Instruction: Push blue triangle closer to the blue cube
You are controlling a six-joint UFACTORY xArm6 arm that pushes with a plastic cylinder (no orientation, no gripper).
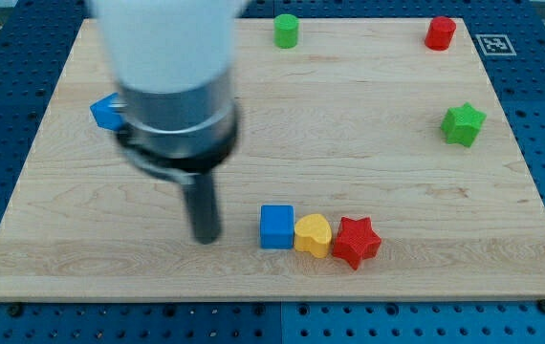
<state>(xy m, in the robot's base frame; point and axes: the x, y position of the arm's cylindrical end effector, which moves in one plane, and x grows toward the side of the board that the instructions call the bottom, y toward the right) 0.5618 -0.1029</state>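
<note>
Approaching stage, no claw fitted: my tip (pixel 205 239) sitting left of blue cube (pixel 276 227), needing to circle behind half-hidden blue triangle (pixel 108 112).

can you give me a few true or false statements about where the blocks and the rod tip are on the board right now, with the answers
1. The blue cube sits at the left end of a row with the yellow heart and the red star. True.
2. My tip is touching the blue cube. False: bare board shows between them, with the tip to the view's left of the cube.
3. The blue triangle is partly hidden behind the arm, near the board's left edge. True.
4. The green star lies beside the blue cube. False: it sits alone near the view's right edge.
5. The green cylinder and red cylinder stand near the view's bottom. False: both are near the top edge.
</note>
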